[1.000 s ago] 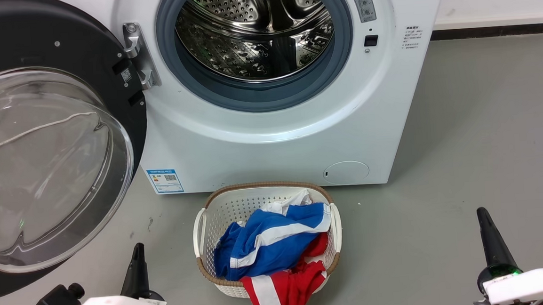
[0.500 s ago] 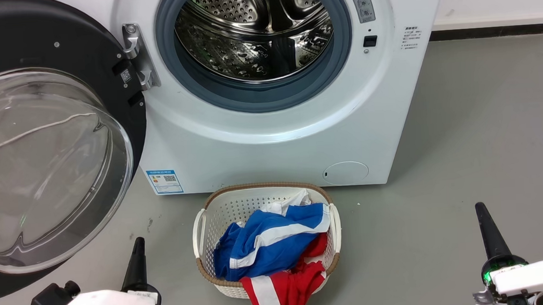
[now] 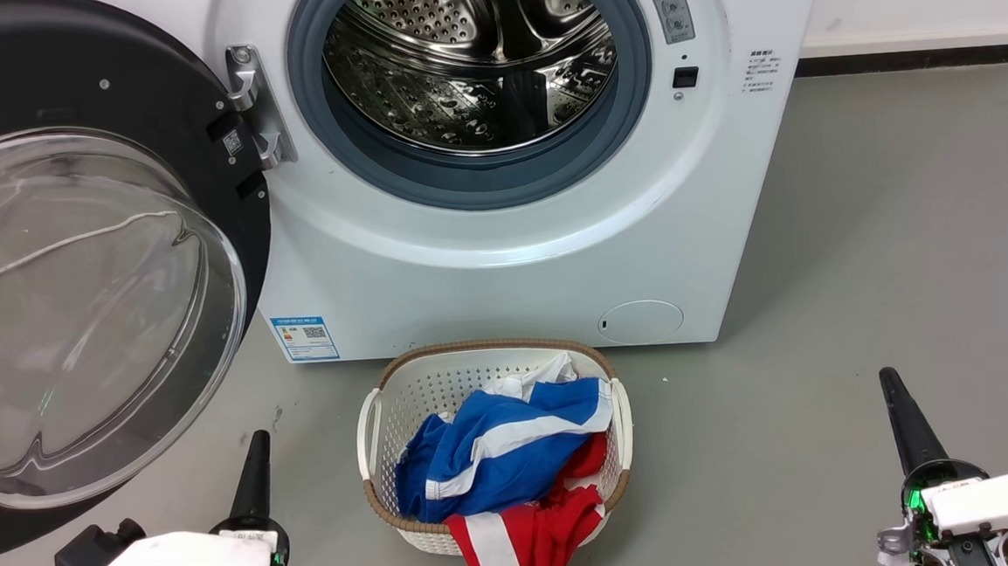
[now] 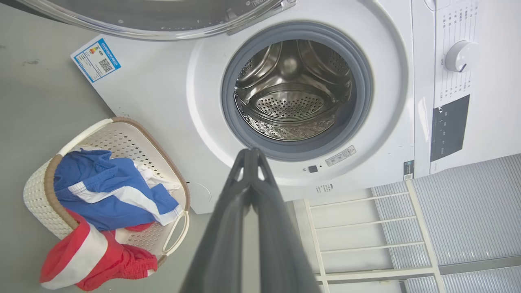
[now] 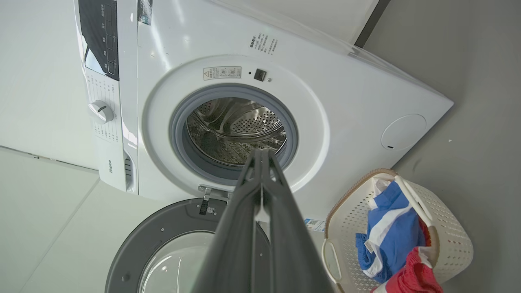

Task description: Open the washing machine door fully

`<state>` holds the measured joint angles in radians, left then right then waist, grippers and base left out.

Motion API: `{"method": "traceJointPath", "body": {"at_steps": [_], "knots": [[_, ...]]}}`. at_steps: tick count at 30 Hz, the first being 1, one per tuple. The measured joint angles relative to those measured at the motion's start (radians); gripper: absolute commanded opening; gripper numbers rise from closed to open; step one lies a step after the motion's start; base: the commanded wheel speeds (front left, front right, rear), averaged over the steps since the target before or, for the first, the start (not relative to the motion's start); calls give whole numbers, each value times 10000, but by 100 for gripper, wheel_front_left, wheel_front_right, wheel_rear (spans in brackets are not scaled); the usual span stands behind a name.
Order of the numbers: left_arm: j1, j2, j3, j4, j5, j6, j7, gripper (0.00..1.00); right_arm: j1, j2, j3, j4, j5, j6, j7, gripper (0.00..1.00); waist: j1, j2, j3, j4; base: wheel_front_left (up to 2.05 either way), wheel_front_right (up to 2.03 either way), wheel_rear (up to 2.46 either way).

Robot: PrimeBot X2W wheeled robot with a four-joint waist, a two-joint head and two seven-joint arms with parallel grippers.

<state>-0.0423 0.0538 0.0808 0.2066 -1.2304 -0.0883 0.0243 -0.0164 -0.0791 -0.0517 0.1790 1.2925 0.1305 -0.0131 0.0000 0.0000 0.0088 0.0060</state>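
The washing machine door (image 3: 77,309) stands swung wide at the left of the white washing machine (image 3: 502,257), its bulging glass window facing out and the steel drum (image 3: 473,57) exposed inside a grey seal. The robot's grippers hang low over the grey floor (image 3: 861,252), apart from the door: the left gripper (image 3: 259,438) near the door's bottom rim, the right gripper (image 3: 887,375) well off to the other side, each with its two dark fingers pressed together. A white laundry basket (image 3: 490,347) of blue, white and red clothes (image 3: 497,458) sits just before the machine.

One washer (image 3: 503,265), one door (image 3: 84,282), one basket (image 3: 440,381).
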Motion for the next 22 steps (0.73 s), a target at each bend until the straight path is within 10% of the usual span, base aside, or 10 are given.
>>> {"method": "traceJointPath", "body": {"at_steps": [22], "knots": [[-303,-17,180,209,-1994,-224,476,0,-449,4,-117,330,1818,0,506,0,0,0,-27,-29,0,0,0]]}}
